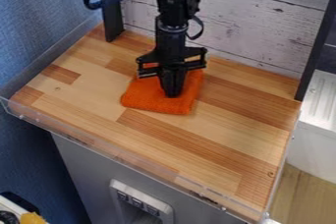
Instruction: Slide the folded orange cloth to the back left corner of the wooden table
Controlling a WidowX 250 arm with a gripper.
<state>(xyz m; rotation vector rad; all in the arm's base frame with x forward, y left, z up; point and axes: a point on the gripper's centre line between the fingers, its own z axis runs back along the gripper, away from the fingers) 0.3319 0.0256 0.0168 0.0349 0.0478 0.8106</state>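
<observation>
Orange cloth (146,98) lies on the wooden worktop (216,134), directly under the black fingers (173,92) I'm running from here. It spreads out to both sides of them and towards my camera, and part of it runs back behind them. The fingers point down with their tips at the cloth, and I see them drawn together, with no gap that I can make out. I can't tell from my view whether a fold is pinched between them.

Out from the fingers towards me, the worktop ends in a clear raised edging (131,162). Below that I have a grey cabinet front (78,164) with a pale switch panel (141,198) set into it. Behind the fingers stand whitewashed boards (263,19), with a dark post (110,7) back and to their left as I look, and a second upright (315,46) well apart to their right. Further out, I see a blue wall (36,31) left of the fingers and a white ribbed surface (322,100) at far right.
</observation>
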